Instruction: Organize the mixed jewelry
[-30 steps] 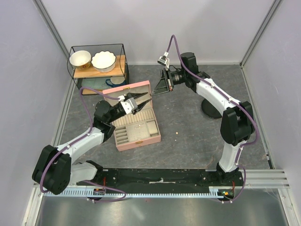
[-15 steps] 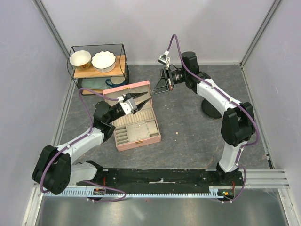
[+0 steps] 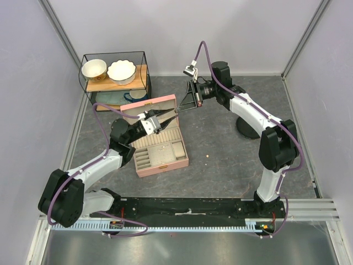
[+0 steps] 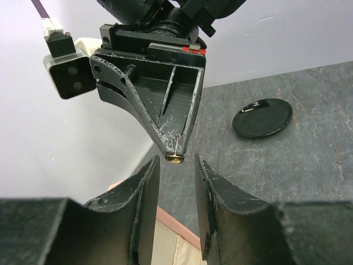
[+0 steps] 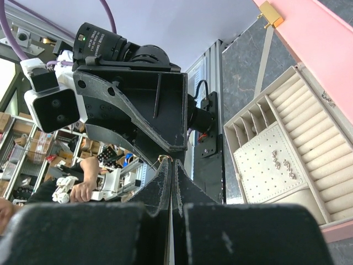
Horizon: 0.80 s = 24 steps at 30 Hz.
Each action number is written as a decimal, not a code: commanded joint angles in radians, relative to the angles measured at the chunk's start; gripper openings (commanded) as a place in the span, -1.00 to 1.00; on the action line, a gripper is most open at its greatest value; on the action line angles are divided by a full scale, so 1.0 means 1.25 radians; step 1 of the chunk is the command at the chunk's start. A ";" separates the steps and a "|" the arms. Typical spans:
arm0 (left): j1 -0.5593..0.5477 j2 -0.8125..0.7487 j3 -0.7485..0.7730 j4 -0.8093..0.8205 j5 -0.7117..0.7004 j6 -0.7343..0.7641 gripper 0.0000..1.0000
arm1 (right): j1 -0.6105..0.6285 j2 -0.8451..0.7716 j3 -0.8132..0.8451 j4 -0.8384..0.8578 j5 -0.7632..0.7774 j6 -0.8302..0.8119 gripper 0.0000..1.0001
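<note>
Right gripper (image 5: pixel 172 165) is clenched on a tiny gold piece (image 4: pixel 175 158), pinched at the very fingertips and held in the air above the open box (image 3: pixel 163 168). Left gripper (image 4: pixel 175 168) is part-open, jaws set either side just under the piece, not touching it. Piece is judged near weightless, rigid and smooth, so easily flicked or dropped. It is best taken by the exposed lower edge, pads square, squeeze gentle. More small pieces (image 5: pixel 281 162) are seen on the box's pad. One pale bead (image 3: pixel 207 158) lies on the table, right of the box. Chain is not made out.
</note>
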 commanded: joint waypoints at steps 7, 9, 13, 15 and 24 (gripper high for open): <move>-0.006 -0.007 -0.002 0.061 0.005 0.003 -0.27 | 0.005 -0.030 -0.012 0.041 -0.026 0.007 -1.00; -0.006 -0.008 -0.004 0.062 0.005 0.003 -0.28 | 0.003 -0.030 -0.011 0.041 -0.028 0.005 -1.00; -0.006 -0.008 -0.005 0.061 0.008 0.005 -0.34 | 0.003 -0.030 -0.011 0.042 -0.027 0.008 -0.99; -0.006 -0.007 -0.005 0.061 0.012 0.005 -0.38 | 0.005 -0.029 -0.010 0.042 -0.028 0.010 -1.00; -0.006 -0.009 -0.007 0.062 0.015 -0.001 -0.53 | 0.005 -0.029 -0.014 0.043 -0.028 0.014 -1.00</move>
